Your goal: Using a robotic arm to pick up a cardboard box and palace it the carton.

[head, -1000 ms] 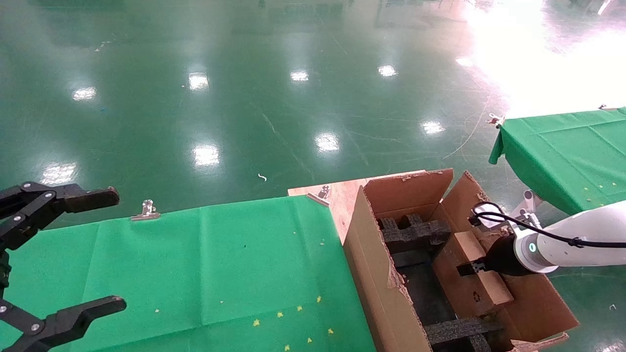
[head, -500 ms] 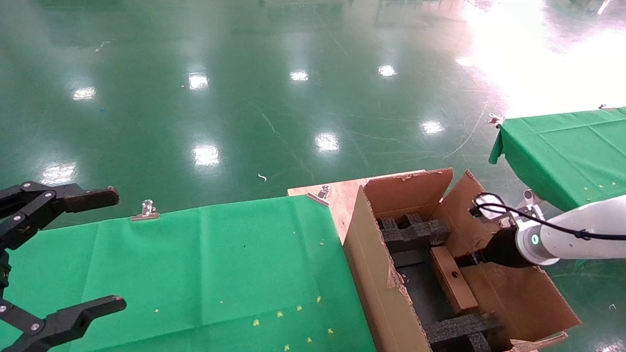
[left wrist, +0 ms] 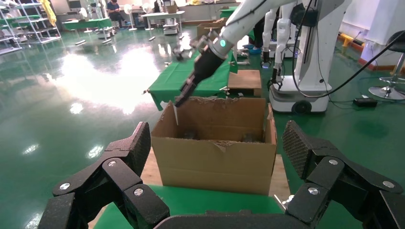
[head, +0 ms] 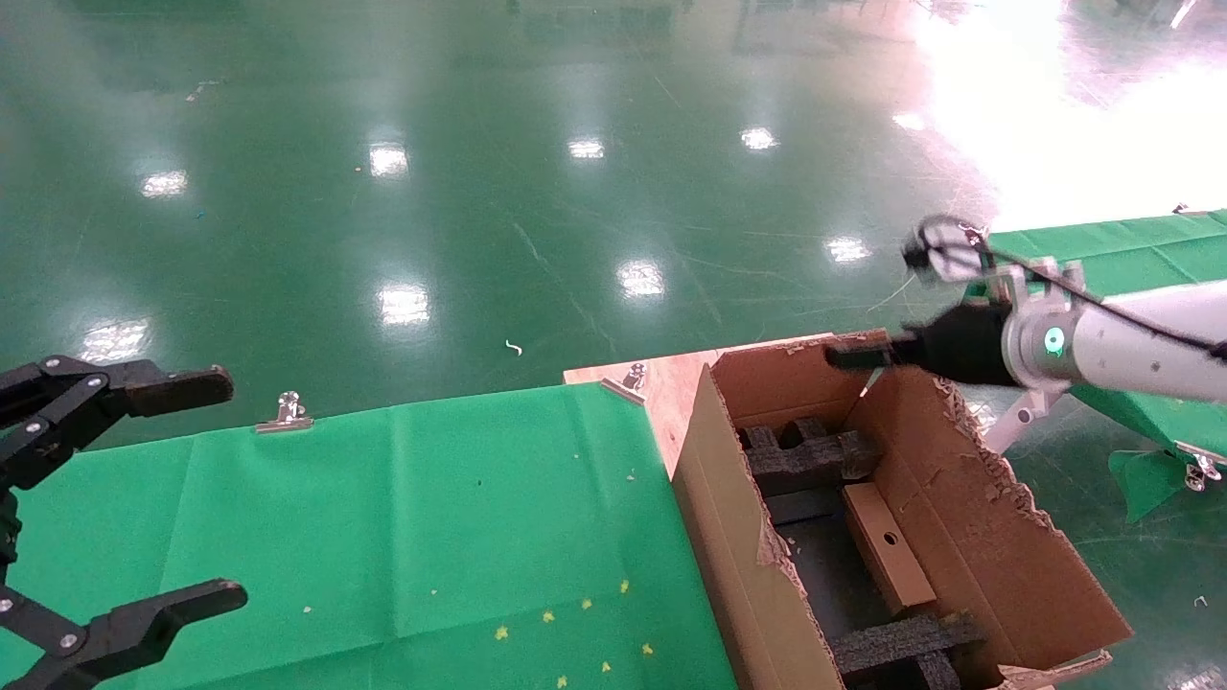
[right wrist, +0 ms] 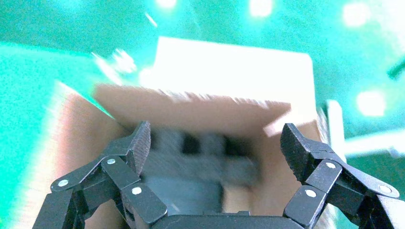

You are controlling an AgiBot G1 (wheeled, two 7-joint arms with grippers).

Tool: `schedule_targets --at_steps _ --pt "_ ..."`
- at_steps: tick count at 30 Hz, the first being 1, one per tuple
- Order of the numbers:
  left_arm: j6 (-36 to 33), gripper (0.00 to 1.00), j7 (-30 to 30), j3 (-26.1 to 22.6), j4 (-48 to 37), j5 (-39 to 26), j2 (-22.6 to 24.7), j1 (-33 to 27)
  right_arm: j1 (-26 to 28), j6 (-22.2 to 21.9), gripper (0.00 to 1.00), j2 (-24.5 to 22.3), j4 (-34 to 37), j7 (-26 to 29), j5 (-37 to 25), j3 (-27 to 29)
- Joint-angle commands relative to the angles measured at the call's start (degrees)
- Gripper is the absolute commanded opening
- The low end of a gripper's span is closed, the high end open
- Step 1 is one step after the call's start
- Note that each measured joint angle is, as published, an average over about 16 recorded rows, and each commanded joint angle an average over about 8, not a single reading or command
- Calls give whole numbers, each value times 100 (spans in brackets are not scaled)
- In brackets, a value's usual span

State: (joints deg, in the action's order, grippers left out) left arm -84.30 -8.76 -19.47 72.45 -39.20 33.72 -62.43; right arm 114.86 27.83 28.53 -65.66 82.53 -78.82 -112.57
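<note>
Head view puts the right end effector [head: 844, 356] of the robotic arm [head: 1112, 340] just above the far rim of the carton [head: 748, 565], its fingers spread wide apart and holding nothing — the right wrist view shows the same wide gap, with the carton's open mouth and dark foam [right wrist: 200, 157] below it. Down inside the carton, the cardboard box [head: 890, 546] stands on a long edge between the black foam inserts [head: 810, 455] at the far end and those at the near end, its narrow side with the round hole facing up. The carton itself sits beside the green-covered surface [head: 383, 517], against a bare wooden corner [head: 661, 383]. Off to the left, the left end effector [head: 125, 498] hangs over the left part of that surface — fingers apart, empty. From the left wrist view, its two black fingers [left wrist: 129, 152] frame the carton [left wrist: 215, 148] ahead.
</note>
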Motion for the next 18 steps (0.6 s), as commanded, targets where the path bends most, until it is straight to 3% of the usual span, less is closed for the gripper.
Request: schedule_targets --at_steps 1,9,18 --pt "0 100 0 0 0 0 0 0 145 -98 100 -115 -272 -65 111 135" --pt "1 100 1 -1 -1 1 0 0 431 119 100 -302 -1134 -729 925 665" --pt "2 100 1 -1 -2 2 -1 1 476 186 100 -318 -1219 -826 1124 785"
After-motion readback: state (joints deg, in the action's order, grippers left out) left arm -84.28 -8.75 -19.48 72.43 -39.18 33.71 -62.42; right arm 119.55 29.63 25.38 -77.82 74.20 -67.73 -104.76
